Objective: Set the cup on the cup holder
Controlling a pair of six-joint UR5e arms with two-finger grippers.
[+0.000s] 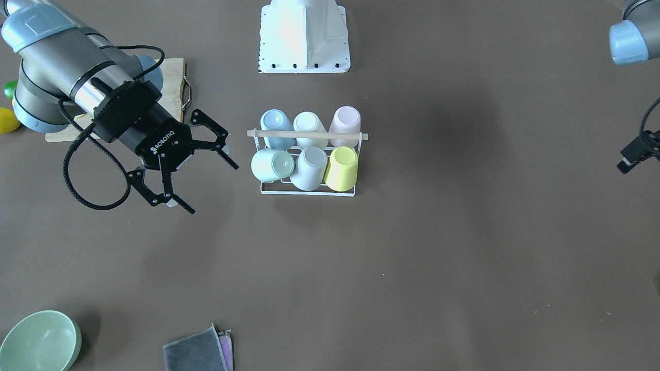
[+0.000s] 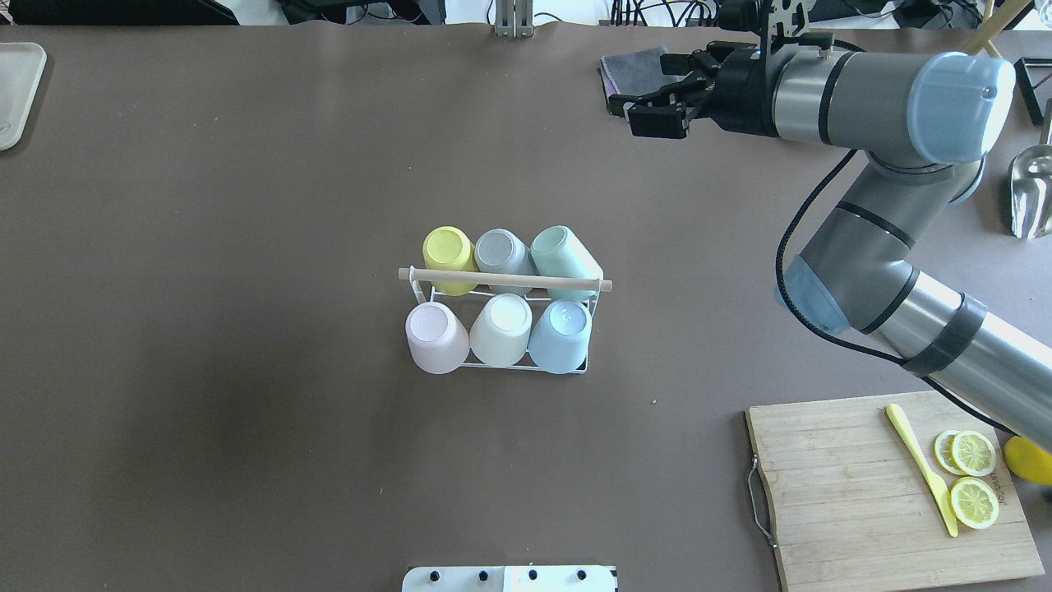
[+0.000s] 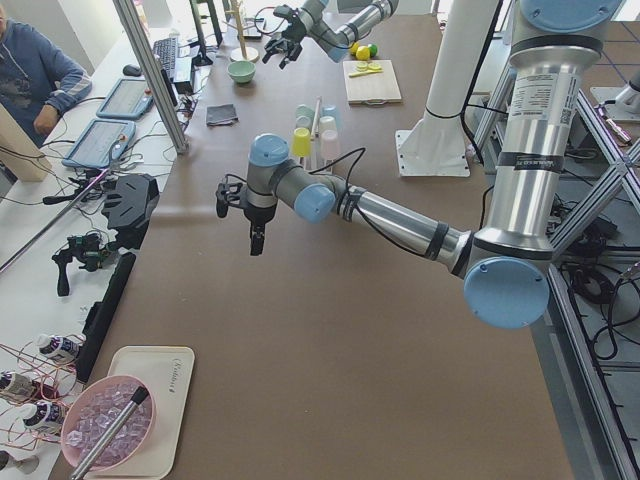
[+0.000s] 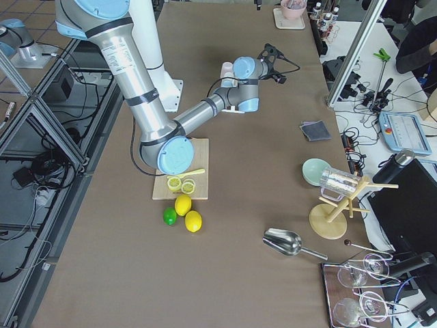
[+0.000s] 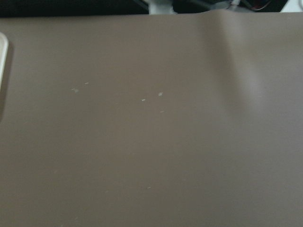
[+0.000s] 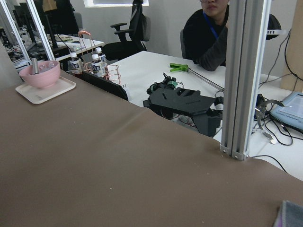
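Observation:
The cup holder (image 1: 308, 135), a white wire rack with a wooden rod across its top, stands mid-table and also shows in the overhead view (image 2: 505, 279). Several pastel cups sit upside down on its prongs, among them a yellow cup (image 1: 341, 167), a mint cup (image 1: 270, 165) and a blue cup (image 2: 560, 333). My right gripper (image 1: 213, 189) is open and empty. It hovers beside the rack, apart from it, and shows in the overhead view (image 2: 641, 86). My left gripper (image 3: 256, 235) hangs over bare table far from the rack. It is open.
A wooden cutting board (image 2: 863, 485) with lemon slices and a yellow knife lies near the right arm. A grey cloth (image 1: 198, 350) and a green bowl (image 1: 38, 340) sit at the operators' edge. The white robot base (image 1: 304, 36) stands behind the rack.

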